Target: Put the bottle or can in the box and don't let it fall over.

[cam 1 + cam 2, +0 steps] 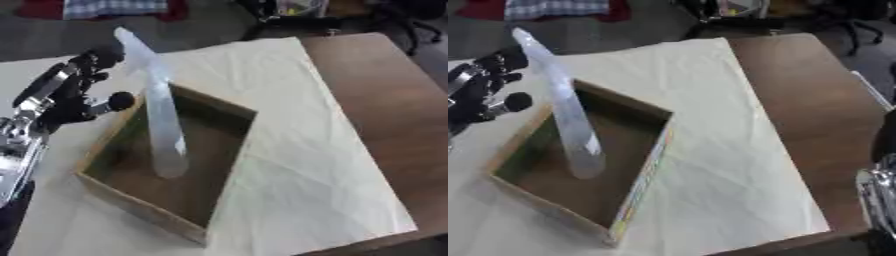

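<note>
Although the bottle (162, 120) already has its base down inside the box (223, 150), the job reads as unfinished, because the bottle is standing true but the hand is not yet clear of it. It is a tall, pale, see-through shape, smeared in both views as if in motion. Its lower end sits on the box floor, below and to the right of the left hand (83, 95), while its neck runs up past the hand's upper fingers and ends above them.

The long axis therefore runs from the box floor straight up. The spray head points to the left, and the base points down.

The left hand sits just outside the box's left wall, at the level of the bottle's upper half. Its fingers are spread, with the thumb reaching out toward the bottle's middle. I cannot tell whether any finger touches the bottle, and none looks wrapped round it, so I judge the hand to be open beside it, not gripping.

What is done: the bottle is within the box walls. What is left, as I judge it: the hand must move clear with the bottle left upright. The risk is plain, since a tall thin bottle may tip over against the box wall.

Of the right hand, only a dark and silver part of the arm shows at the lower right edge of the right eye view, far from the box.
</note>
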{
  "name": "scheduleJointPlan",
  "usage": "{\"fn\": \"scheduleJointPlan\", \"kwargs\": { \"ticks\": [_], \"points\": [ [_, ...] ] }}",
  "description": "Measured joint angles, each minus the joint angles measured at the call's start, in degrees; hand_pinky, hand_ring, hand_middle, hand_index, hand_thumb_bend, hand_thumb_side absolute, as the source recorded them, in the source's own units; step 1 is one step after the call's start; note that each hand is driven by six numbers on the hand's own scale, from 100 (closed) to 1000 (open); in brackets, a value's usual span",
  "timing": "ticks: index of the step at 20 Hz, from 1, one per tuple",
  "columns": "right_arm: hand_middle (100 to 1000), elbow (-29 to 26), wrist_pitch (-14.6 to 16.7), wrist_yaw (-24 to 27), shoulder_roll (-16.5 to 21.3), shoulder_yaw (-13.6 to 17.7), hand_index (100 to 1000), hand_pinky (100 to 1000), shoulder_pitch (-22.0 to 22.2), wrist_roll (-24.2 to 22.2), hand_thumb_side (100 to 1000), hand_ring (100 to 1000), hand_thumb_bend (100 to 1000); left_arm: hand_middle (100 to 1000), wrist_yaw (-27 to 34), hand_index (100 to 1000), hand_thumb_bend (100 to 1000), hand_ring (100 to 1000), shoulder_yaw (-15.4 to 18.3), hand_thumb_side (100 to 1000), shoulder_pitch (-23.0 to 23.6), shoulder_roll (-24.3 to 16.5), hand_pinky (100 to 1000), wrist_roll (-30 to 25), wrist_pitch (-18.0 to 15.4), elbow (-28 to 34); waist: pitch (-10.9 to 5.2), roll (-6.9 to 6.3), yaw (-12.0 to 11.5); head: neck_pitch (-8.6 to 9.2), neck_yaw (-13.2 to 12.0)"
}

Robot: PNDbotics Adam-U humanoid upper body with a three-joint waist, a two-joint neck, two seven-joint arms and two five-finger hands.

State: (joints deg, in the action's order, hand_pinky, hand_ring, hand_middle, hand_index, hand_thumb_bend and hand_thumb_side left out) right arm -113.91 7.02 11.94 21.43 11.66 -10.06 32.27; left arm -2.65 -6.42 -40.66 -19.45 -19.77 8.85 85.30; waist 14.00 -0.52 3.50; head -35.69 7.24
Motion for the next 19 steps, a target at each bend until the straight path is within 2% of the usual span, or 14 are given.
{"fn": "scheduleJointPlan", "kwargs": {
  "ticks": [4, 6, 7, 8, 9, 11, 14, 19],
  "points": [
    [1000, 0.0, 0.0, 0.0, 0.0, 0.2, 875, 932, 0.0, 0.1, 700, 1000, 100, 1000, 1.8, 842, 913, 1000, 1.0, 530, 2.5, -2.7, 1000, -0.5, 1.0, 2.1, 0.00, -0.03, 0.0, 0.02, 0.1],
    [1000, 0.0, 0.1, 0.0, 0.0, 0.3, 875, 932, -0.1, 0.1, 701, 1000, 100, 1000, 3.0, 832, 833, 1000, 2.2, 560, 4.4, -4.5, 1000, -0.2, 1.2, 3.5, 0.00, -0.04, 0.0, 0.04, 0.1],
    [1000, 0.0, 0.1, 0.0, 0.0, 0.4, 875, 932, -0.1, 0.2, 701, 1000, 100, 1000, 3.5, 838, 697, 1000, 2.9, 643, 5.3, -5.4, 1000, 0.3, 1.2, 4.2, 0.00, -0.04, -0.1, 0.05, 0.1],
    [1000, 0.0, 0.2, 0.1, 0.0, 0.5, 875, 932, -0.2, 0.2, 701, 1000, 100, 1000, 4.1, 841, 633, 1000, 3.9, 669, 6.2, -6.2, 1000, 1.0, 1.0, 5.2, 0.00, -0.04, -0.1, 0.05, 0.1],
    [1000, 0.0, 0.2, 0.1, 0.1, 0.6, 875, 932, -0.2, 0.3, 701, 1000, 100, 1000, 4.8, 844, 526, 1000, 4.9, 705, 7.2, -7.1, 1000, 2.0, 0.6, 6.4, 0.00, -0.03, -0.2, 0.05, 0.1],
    [1000, 0.0, 0.2, 0.2, 0.1, 0.7, 875, 932, -0.2, 0.5, 700, 1000, 100, 1000, 6.3, 847, 446, 1000, 7.3, 727, 9.3, -8.6, 1000, 4.6, -0.2, 8.9, 0.00, 0.02, -0.5, 0.05, 0.2],
    [1000, 0.0, 0.3, 0.2, 0.1, 0.7, 875, 931, -0.2, 0.6, 699, 1000, 100, 1000, 8.4, 849, 443, 1000, 11.2, 719, 11.4, -9.8, 1000, 9.1, -1.2, 12.7, 0.00, 0.33, -0.8, 0.10, 0.4],
    [1000, 0.0, 0.5, 0.2, 0.1, 1.0, 874, 924, 0.0, 0.8, 699, 1000, 100, 1000, 14.1, 848, 478, 1000, 17.6, 690, 13.3, -9.6, 982, 17.7, -1.7, 18.0, 0.02, 1.04, -0.9, 0.73, 0.4]
  ]
}}
